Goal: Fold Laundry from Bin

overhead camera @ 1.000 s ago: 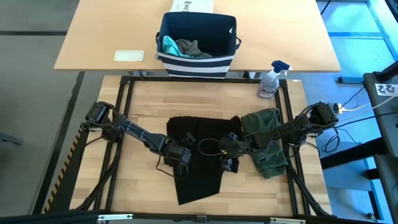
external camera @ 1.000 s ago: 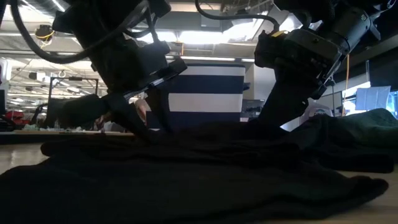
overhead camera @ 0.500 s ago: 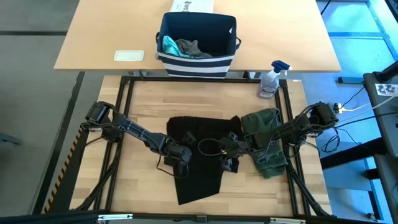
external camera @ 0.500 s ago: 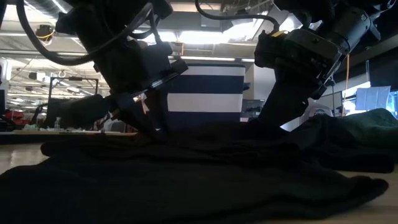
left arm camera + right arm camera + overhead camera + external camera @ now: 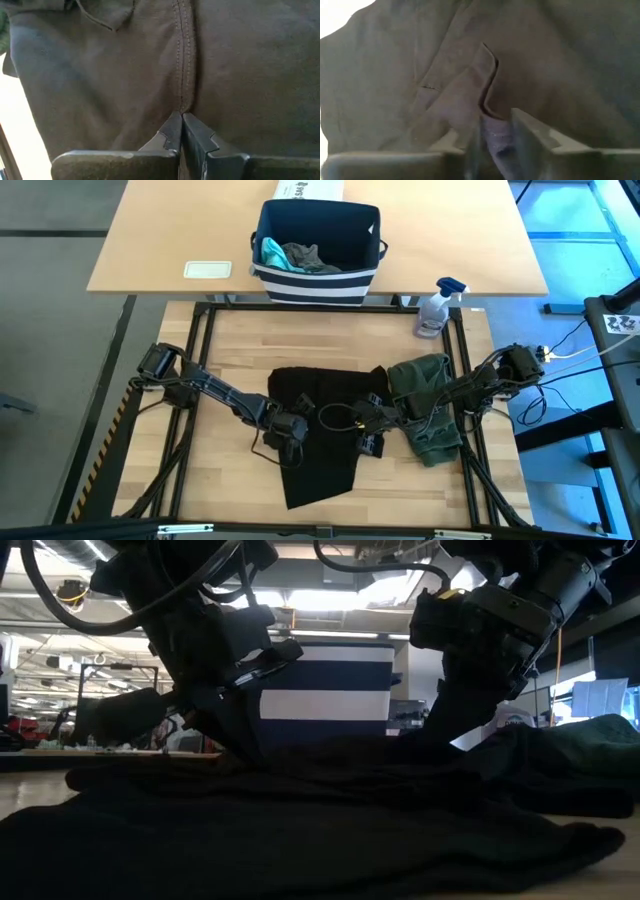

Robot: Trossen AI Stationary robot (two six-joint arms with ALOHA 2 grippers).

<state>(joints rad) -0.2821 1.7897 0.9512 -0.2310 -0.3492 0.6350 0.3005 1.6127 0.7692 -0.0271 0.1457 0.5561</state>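
A large black T-shirt lies spread on the wooden table, bunched at its far edge. My left gripper is down on its left part, shut on the cloth. On the shirt's right part sits my right gripper, closing on a raised fold. An olive-green piece lies crumpled on the table to the right, under my right arm. The navy striped bin stands beyond the far edge with a teal piece and a grey piece inside. My left gripper pinches the black T-shirt at a stitched seam between its two fingertips, slanting down from the table's left. The cloth around it lies flat on the table. My right gripper has a raised fold of the black T-shirt between its two fingers, slanting down from the right. The fold is more than one layer, and the rest lies on the table.
A spray bottle stands at the far right corner of the table. A flat white object and a white box sit on the far desk beside the bin. Bare wood shows along the table's left and near sides.
Both arms have stayed in place. My left gripper's fingers have shut on the black cloth. My right gripper's fingers have closed in on the fold. The T-shirt has kept its place on the table.
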